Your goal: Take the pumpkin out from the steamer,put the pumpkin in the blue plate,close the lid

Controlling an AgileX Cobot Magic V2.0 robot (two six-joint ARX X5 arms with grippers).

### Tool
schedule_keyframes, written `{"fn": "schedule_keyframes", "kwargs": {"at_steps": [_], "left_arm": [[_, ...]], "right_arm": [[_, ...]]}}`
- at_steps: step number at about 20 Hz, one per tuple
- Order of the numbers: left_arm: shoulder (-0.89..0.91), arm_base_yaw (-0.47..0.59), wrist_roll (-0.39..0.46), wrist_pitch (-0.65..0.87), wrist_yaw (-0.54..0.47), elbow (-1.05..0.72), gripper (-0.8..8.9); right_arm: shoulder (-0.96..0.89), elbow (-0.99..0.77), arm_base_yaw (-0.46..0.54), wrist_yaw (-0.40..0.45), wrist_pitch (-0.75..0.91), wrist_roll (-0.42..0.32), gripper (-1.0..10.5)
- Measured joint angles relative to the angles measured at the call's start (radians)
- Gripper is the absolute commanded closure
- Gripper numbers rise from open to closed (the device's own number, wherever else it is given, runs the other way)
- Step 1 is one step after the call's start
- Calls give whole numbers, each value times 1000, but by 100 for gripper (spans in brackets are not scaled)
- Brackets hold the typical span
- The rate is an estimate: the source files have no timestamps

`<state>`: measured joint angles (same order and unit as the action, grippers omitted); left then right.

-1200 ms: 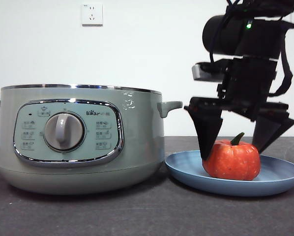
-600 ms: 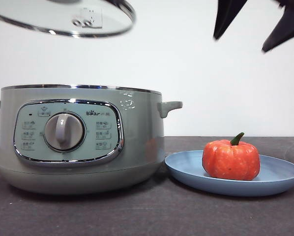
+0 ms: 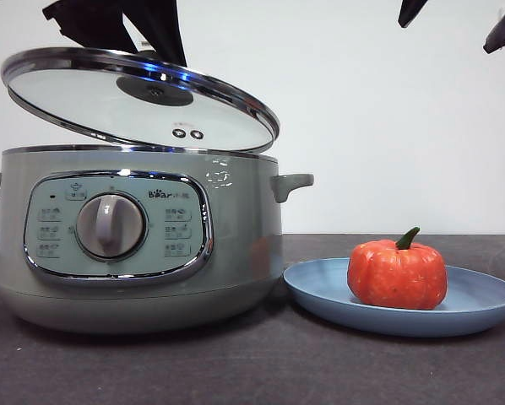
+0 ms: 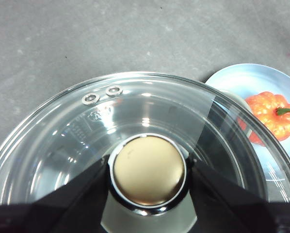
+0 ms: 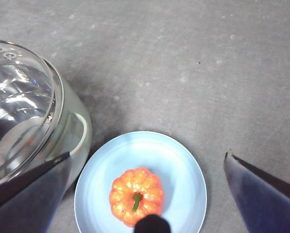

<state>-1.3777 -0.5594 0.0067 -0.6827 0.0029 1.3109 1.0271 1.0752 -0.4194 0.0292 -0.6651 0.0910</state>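
The left pincer (image 4: 147, 170) grasps the lid (image 3: 143, 97) by its pale knob (image 4: 149, 170), one black jaw pressed against each side of the knob. The lid hangs tilted just above the steamer (image 3: 138, 236), its lower edge near the pot's rim at the side toward the plate and its other edge raised, so the pot is not yet closed. Two small metal vent rings show in the glass near the lid's rim.

The pumpkin (image 3: 397, 274) sits upright on the blue plate (image 3: 320, 291), green stem up. The plate rests on the dark grey desk (image 3: 252, 363) just beside the steamer.

The right pincer (image 5: 147, 194) hangs high above the plate with its jaws spread wide and nothing between them; only its two black tips show at the top corner of the front view.
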Motion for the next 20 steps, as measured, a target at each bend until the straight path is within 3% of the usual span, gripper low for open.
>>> {"fn": "schedule_keyframes", "kwargs": {"at_steps": [16,17,19,20], "left_arm": [[-3,0,-19,98,-39,-123,811],[-3,0,-19,96,-39,-123,764],[-2,0,-19,93,-40,-123,462],[-2,0,-19,93,-42,-123,358]], "right_arm": [[0,0,0,0,-7,0,349],[0,0,0,0,-8,0,349],[0,0,0,0,-8,0,349],[0,0,0,0,-7,0,350]]}}
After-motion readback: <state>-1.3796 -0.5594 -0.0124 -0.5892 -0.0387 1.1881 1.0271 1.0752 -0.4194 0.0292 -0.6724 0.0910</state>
